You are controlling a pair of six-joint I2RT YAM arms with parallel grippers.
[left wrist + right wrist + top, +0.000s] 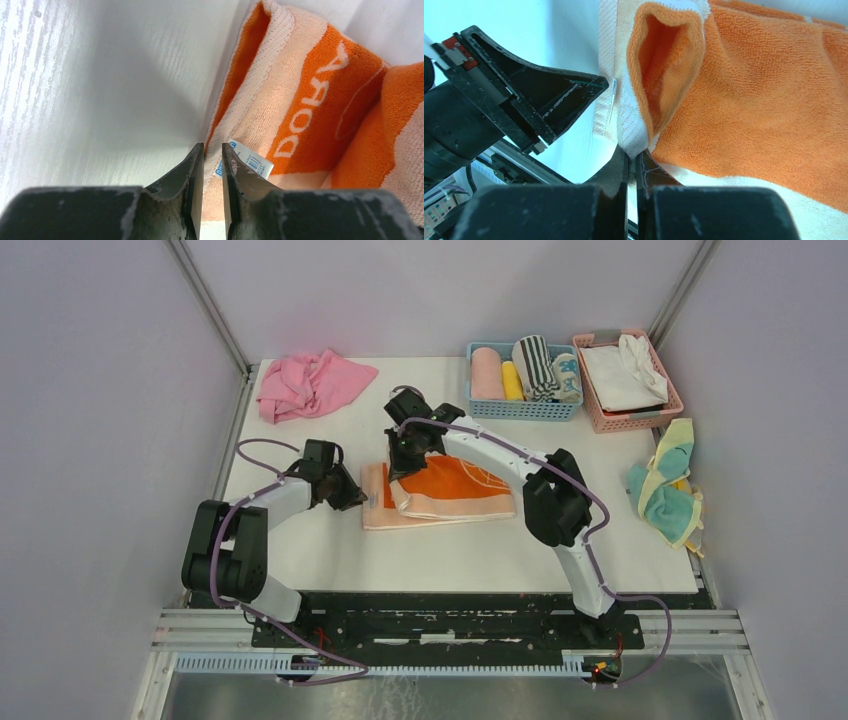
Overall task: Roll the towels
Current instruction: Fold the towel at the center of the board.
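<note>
Orange towel (455, 488) is looped terry, peach-edged, folded flat and oblong.

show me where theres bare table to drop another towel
Bare table: the strip between the orange towel and the near edge, and the patch between the pink cloth and blue basket. Crowded: the middle, where the left gripper and right gripper meet on that towel, and the right edge by the teal-and-yellow towels.
</note>
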